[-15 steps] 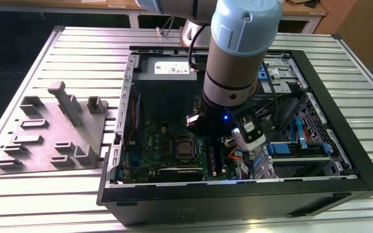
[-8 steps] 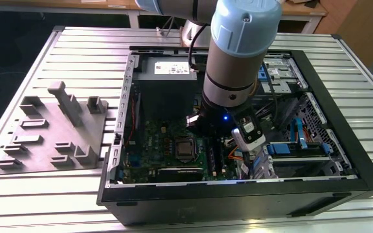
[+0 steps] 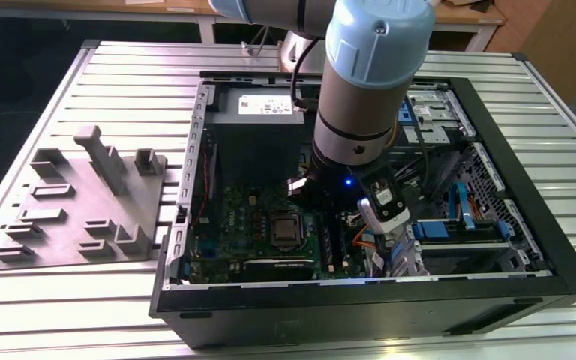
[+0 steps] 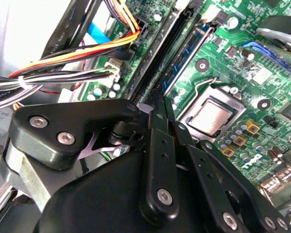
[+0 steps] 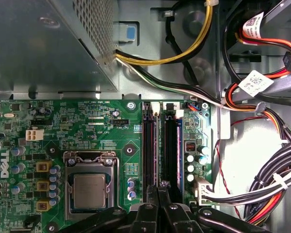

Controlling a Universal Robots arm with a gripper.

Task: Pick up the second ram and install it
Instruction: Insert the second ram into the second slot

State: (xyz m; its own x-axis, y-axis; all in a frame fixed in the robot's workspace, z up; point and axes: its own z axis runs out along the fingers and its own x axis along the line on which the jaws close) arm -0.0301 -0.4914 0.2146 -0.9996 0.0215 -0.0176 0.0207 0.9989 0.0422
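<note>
Arm reaches down into the open PC case (image 3: 528, 247), gripper (image 5: 160, 187) low over the motherboard (image 5: 87, 131), just above the RAM slots (image 5: 162, 145). Fingers (image 5: 151, 208) pinched narrow, tips together about midway along the slots. Second ram (image 4: 182, 56) appears seated edge-on in a slot, running toward 12 o'clock from the fingertips; whether the fingers grip it, cannot tell. CPU socket (image 5: 89, 187) at 9 o'clock of the gripper, cable bundle (image 5: 276, 189) at 3 o'clock. Grey fixture block (image 3: 83, 202) sits outside the case on the table (image 3: 548, 97).

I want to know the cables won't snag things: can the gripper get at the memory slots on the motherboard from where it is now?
Probably yes. The gripper is already right over the memory slots, and the cables lie off to one side, clear of them.
</note>
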